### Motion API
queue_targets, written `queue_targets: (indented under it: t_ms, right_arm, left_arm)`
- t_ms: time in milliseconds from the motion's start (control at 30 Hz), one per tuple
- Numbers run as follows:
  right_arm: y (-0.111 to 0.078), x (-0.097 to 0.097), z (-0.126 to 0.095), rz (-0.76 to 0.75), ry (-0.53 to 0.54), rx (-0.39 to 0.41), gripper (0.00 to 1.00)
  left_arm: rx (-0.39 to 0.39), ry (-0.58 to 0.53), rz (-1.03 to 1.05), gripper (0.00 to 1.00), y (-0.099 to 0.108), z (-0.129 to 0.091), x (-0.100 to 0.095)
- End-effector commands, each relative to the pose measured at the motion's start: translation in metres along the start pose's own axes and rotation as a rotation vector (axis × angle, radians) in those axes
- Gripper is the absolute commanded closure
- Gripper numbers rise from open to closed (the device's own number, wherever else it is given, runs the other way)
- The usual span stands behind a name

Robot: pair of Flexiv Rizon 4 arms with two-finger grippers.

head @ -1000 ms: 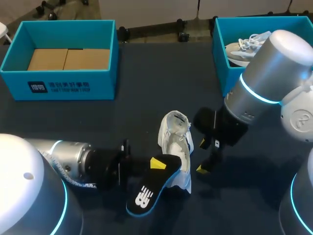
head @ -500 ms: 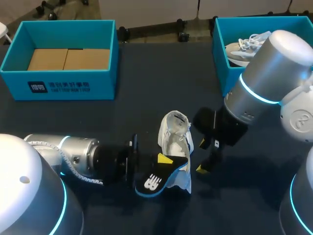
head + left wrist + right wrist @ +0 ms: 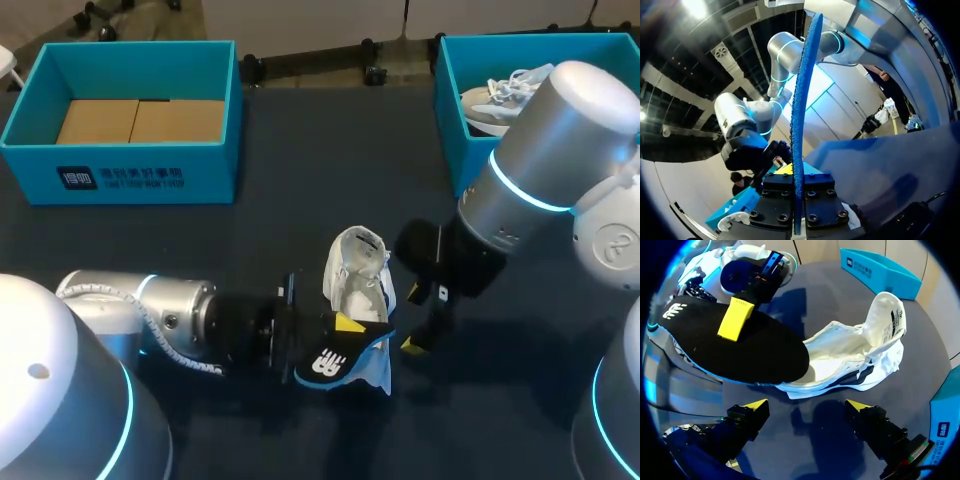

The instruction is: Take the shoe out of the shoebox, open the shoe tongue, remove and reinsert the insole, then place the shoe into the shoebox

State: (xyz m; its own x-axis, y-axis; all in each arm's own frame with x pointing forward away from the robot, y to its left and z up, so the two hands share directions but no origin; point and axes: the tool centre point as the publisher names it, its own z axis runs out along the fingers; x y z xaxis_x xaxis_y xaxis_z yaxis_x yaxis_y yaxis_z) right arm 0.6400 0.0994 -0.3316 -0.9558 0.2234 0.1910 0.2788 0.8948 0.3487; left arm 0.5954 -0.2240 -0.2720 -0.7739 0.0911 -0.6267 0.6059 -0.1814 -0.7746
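Observation:
A white shoe (image 3: 360,285) stands upright on the dark table (image 3: 280,230), with its opening facing up. My left gripper (image 3: 340,338) is shut on a black insole with a blue underside (image 3: 330,365) and holds it at the shoe's heel end, partly over the opening. In the left wrist view the insole (image 3: 800,125) runs edge-on between the shut fingers of the left gripper (image 3: 798,187). My right gripper (image 3: 427,320) stands open just right of the shoe. From the right wrist the shoe (image 3: 855,355) and insole (image 3: 740,347) lie ahead of the open right gripper (image 3: 805,407), which holds nothing.
A teal shoebox (image 3: 120,178) with cardboard inside stands at the back left. A second teal shoebox (image 3: 452,110) at the back right holds another pale shoe (image 3: 500,95), partly hidden by my right arm.
My left arm has moved right, carrying the insole from beside the shoe up against its heel end. The right arm and the shoe have stayed still.

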Motion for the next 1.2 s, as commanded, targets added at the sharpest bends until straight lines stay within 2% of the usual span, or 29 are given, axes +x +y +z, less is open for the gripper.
queue_targets:
  t_ms: [33, 367, 1200]
  right_arm:
    - [0.001, 0.000, 0.002, 0.000, 0.000, 0.000, 0.00]
    - [0.001, 0.000, 0.002, 0.000, 0.000, 0.000, 0.00]
    - [0.001, 0.000, 0.002, 0.000, 0.000, 0.000, 0.00]
  left_arm:
    - [-0.005, -0.008, -0.009, 1.00, 0.005, 0.002, 0.002]
    - [-0.006, 0.019, 0.014, 1.00, 0.006, -0.003, 0.001]
    - [0.003, 0.030, -0.015, 1.00, 0.041, -0.003, 0.000]
